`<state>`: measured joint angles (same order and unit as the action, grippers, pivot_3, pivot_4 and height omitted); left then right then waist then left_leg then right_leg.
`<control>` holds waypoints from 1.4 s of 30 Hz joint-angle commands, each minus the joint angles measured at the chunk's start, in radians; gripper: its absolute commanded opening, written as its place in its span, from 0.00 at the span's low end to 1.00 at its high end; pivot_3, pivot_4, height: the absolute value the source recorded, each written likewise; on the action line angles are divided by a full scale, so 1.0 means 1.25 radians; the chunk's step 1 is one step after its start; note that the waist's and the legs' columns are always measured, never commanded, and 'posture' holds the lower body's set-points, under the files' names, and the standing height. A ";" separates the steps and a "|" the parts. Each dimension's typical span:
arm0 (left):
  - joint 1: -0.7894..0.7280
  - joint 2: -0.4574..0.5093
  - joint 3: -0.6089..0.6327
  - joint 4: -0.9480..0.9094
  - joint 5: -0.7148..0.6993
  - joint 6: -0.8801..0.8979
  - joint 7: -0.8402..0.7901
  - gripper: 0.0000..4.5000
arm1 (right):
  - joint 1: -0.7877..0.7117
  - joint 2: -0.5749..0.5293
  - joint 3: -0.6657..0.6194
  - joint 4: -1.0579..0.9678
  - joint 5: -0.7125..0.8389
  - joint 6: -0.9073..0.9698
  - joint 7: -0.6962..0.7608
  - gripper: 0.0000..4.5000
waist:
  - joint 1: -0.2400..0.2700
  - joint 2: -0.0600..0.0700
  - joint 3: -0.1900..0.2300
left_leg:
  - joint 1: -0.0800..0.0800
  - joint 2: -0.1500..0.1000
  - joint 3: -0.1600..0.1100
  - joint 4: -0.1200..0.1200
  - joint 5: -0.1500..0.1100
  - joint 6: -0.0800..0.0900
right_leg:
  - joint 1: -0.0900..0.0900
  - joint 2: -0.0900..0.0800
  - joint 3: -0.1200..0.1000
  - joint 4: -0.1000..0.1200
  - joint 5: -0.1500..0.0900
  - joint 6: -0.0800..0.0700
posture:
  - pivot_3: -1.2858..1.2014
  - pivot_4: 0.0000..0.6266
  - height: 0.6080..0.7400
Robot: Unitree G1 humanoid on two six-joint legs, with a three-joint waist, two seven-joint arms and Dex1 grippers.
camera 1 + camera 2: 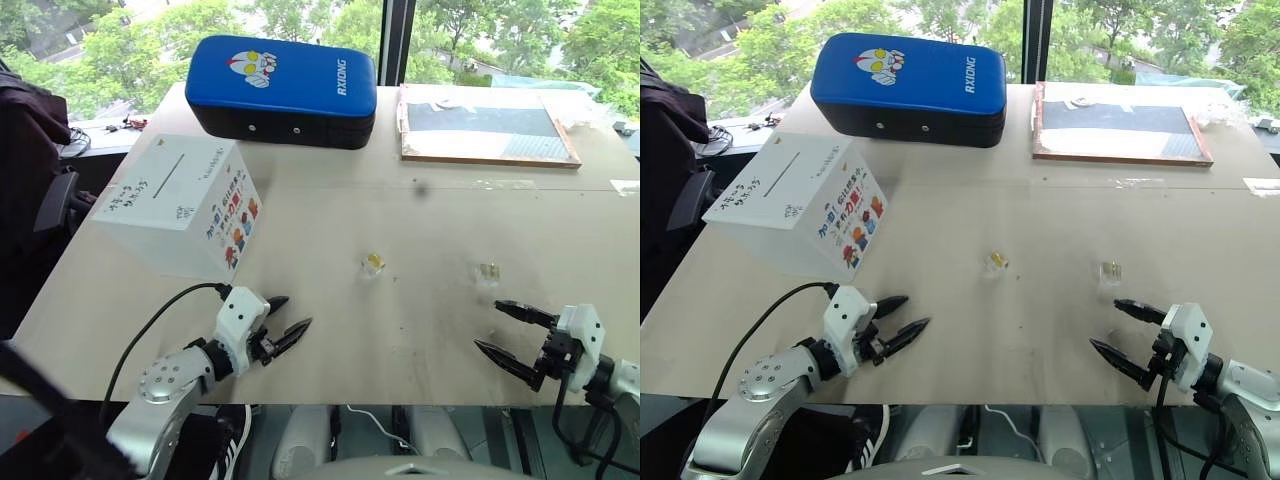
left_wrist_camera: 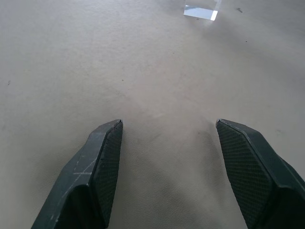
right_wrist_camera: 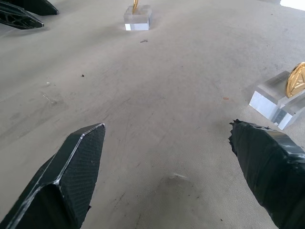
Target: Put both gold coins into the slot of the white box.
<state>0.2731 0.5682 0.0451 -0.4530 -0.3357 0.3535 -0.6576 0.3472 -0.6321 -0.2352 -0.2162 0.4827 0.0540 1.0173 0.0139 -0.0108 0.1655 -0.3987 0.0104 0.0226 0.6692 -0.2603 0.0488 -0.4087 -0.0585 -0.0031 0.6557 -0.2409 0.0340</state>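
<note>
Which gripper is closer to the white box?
The left. The left gripper hovers over the table just in front of the white box, fingers open. The right gripper, also open, is far across the table, near a gold coin.

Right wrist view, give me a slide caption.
Open right claw above the table, with two gold coins upright in clear stands.

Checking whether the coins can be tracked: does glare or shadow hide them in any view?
Head views: even daylight; both coins show as small pale glints on the table. Right wrist view: the nearer coin shines clearly on its clear stand. Left wrist view: soft shadows lie under the fingers.
</note>
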 commanded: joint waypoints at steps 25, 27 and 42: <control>-0.059 0.028 0.038 -0.028 -0.135 -0.050 -0.134 0.71 | -0.154 0.118 -0.047 -0.090 0.031 0.154 -0.344 1.00 | 0.001 0.000 0.000 | -0.001 0.000 0.000 0.000 0.000 0.000 | 0.000 0.000 0.000 0.000 0.000 0.000 | 0.52 0.24 1.00; -0.089 0.064 0.027 -0.060 -0.155 -0.028 -0.171 0.71 | -0.158 0.121 -0.031 -0.090 -0.010 0.144 -0.367 1.00 | 0.001 0.000 0.000 | -0.001 0.000 0.000 0.000 0.000 0.000 | 0.000 0.000 0.000 0.000 0.000 0.000 | 0.52 0.24 1.00; -0.243 0.159 -0.004 -0.154 -0.211 0.081 -0.207 0.71 | -0.156 0.125 0.019 -0.068 -0.088 0.169 -0.394 0.88 | -0.002 0.000 0.000 | -0.001 -0.001 0.001 0.000 0.000 0.000 | -0.001 0.005 0.000 0.001 0.000 0.000 | 0.52 0.24 1.00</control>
<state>-0.0219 0.7541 0.0302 -0.6067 -0.5921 0.4524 -0.9193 0.1580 -0.4721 -0.2109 -0.2937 0.3826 0.2648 0.5288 0.0116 -0.0106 0.1658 -0.3994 0.0098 0.0243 0.6692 -0.2603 0.0488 -0.4099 -0.0518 -0.0034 0.6569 -0.2408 0.0342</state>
